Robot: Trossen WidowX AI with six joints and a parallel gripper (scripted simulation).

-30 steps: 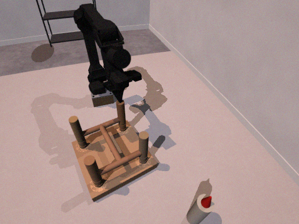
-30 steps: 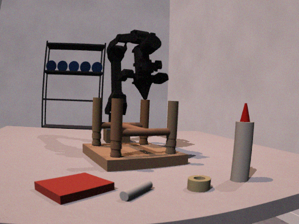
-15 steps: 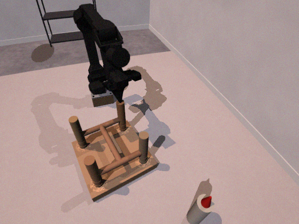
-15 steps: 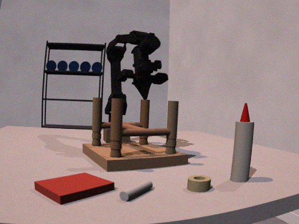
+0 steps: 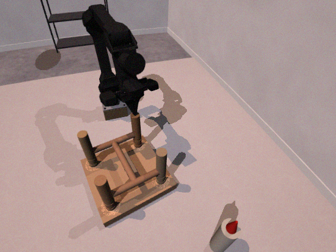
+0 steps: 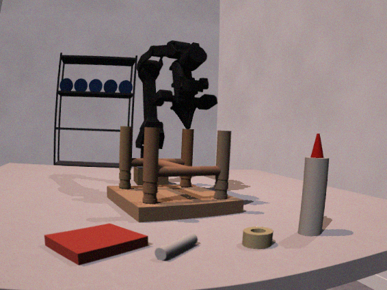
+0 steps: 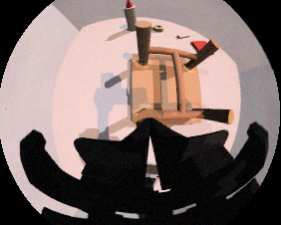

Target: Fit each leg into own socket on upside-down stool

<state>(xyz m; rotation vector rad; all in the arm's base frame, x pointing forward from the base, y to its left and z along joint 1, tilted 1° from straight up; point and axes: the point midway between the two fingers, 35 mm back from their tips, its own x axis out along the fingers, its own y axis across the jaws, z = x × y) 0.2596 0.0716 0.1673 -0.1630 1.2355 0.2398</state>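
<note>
Gripper [image 5: 135, 112] fingers were pressed together on nothing, the closed tip pointing straight down and resting at, or just above, the top end of the leg [image 5: 136, 130] at twelve o'clock of the stool, as shown in the top view; actual contact could not be resolved.

The black arm [image 5: 110, 32] was folded above its grey base block [image 5: 112, 112], beyond the stool.

The stool lay upside down on the pale table [image 5: 243, 166], its square seat [image 5: 148, 194] flat. All four legs stood upright in the corner sockets, joined by an H of round rails [image 5: 124, 160]. The step in hand was judged to be a downward press seating this leg's shoulder. It would be done well by keeping the push on the leg's axis, centred on the end face, so that the leg is neither tilted nor the seat rocked; a straight lift should follow.

The seat was a flat slab of light, wood-coloured material with sharp edges; the legs were darker, smooth cylinders with a ringed collar near the seat.

Smaller items were seen at the table's near edge in the exterior view: a red slab [image 6: 96, 241], a grey post [image 6: 312, 198] capped by a red cone [image 6: 316, 147], a grey rod [image 6: 176, 247] and an olive ring [image 6: 247, 238].
</note>
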